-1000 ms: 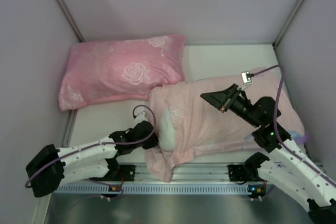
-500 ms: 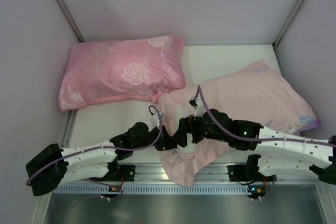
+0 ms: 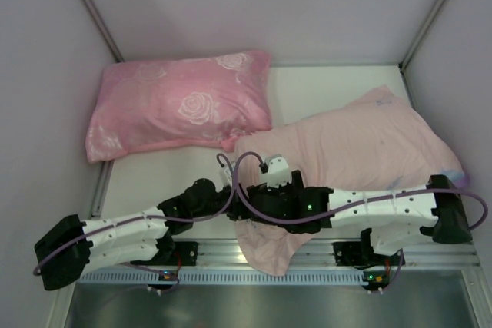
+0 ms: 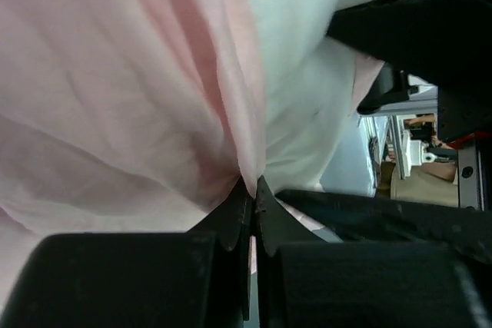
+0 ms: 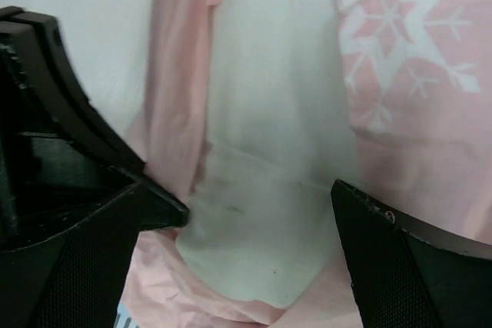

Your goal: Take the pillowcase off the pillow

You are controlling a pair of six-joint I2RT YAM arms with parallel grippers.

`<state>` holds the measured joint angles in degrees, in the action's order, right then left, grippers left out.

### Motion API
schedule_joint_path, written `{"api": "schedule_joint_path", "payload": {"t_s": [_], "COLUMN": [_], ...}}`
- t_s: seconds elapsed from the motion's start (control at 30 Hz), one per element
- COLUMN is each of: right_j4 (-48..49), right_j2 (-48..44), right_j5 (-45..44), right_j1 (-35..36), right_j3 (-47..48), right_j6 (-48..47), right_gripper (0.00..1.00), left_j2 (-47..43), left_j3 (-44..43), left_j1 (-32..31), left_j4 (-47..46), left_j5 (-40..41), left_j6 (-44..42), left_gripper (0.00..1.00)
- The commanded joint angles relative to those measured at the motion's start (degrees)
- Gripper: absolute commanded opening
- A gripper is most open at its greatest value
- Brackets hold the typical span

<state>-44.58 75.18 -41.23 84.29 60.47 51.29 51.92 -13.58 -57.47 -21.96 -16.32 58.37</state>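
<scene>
The pillowcase (image 3: pixel 361 151) lies pale pink side out across the right of the table, its open end hanging over the near edge. My left gripper (image 4: pixel 254 187) is shut on the hem of the pillowcase (image 4: pixel 115 90) at that opening. Beside the pinched hem the white pillow (image 4: pixel 300 74) bulges out. My right gripper (image 5: pixel 238 259) stands open just in front of the exposed pillow (image 5: pixel 261 213), one finger on each side, holding nothing. In the top view both grippers meet at the opening, left gripper (image 3: pixel 231 203) and right gripper (image 3: pixel 257 207), and the arms hide the pillow.
A bright pink rose-patterned pillow (image 3: pixel 177 105) lies at the back left, touching the pillowcase's far corner. Walls close in the table on three sides. A metal rail (image 3: pixel 307 255) runs along the near edge. The right arm (image 3: pixel 384 205) stretches across the pillowcase's near side.
The right arm swung down from above the pillowcase and left to its open end, and its jaws opened. The left gripper kept its hold on the hem and shifted slightly right.
</scene>
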Motion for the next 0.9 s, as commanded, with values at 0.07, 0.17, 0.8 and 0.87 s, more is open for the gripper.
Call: {"api": "schedule_joint_path", "payload": {"t_s": [0.07, 0.17, 0.8, 0.87], "right_j4": [-23.2, -23.5, 22.5, 22.2], "right_j2": [5.7, 7.7, 21.3, 19.2], "right_j5": [-13.2, -11.9, 3.4, 1.7], "right_j1": [0.9, 0.7, -10.3, -9.9], "right_j3": [1.8, -0.1, -17.3, -17.3], "right_j6": [12.0, 14.4, 1.5, 1.7], "right_gripper": [1.0, 0.99, 0.07, 0.0], "left_j2": [3.4, 5.6, 2.0, 1.9], "left_j3": [-2.8, -0.9, 0.8, 1.0], "left_j1": [-0.3, -0.2, -0.3, -0.2], "left_j4": [10.8, 9.2, 9.0, 9.6], "left_j5": [4.5, 5.0, 6.0, 6.6], "left_j6": [-0.2, 1.0, 3.5, 3.5], "left_gripper": [0.0, 0.0, 0.0, 0.0]}}
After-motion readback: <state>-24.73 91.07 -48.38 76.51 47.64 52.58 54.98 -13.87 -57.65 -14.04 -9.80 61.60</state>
